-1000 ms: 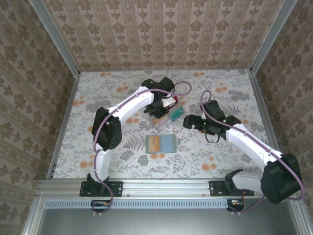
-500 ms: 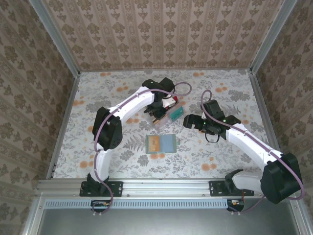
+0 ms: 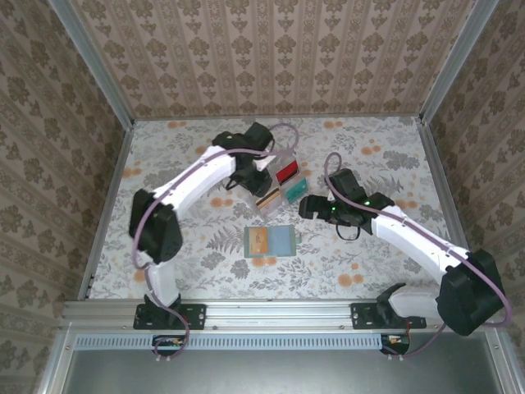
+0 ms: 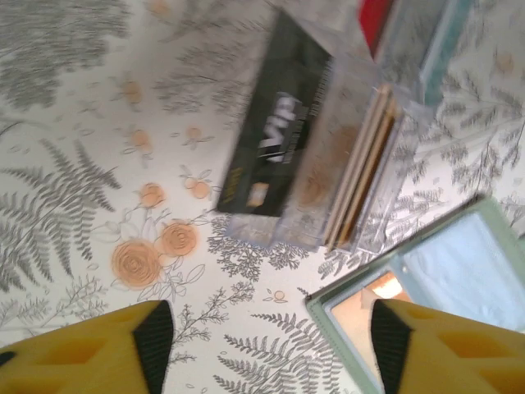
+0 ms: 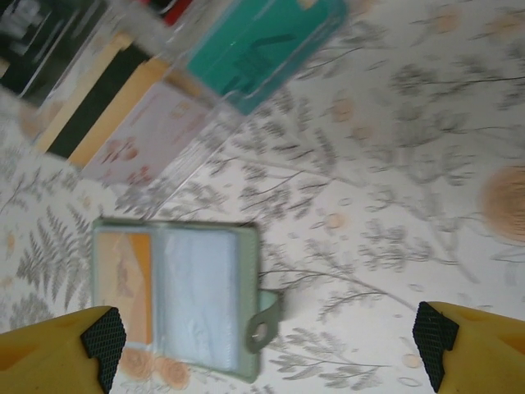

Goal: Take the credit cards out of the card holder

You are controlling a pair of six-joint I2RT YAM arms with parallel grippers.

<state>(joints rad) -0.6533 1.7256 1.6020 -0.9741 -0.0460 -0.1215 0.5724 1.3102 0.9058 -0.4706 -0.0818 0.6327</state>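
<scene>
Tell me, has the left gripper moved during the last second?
Yes. The left gripper has shifted to the left, off the cards, judged against the card holder, which has stayed in place.

The left arm (image 3: pixel 193 176) and right arm (image 3: pixel 414 238) wear white shells with black joint housings; a mauve cable (image 3: pixel 283 125) trails each. Black base brackets (image 3: pixel 171 313) sit on the rail (image 3: pixel 279 310). The jaws are yellow with black pads (image 5: pixel 104 336).

Cards (image 3: pixel 291 191) on table (image 3: pixel 385 156), just behind card holder (image 3: pixel 270 240).
</scene>
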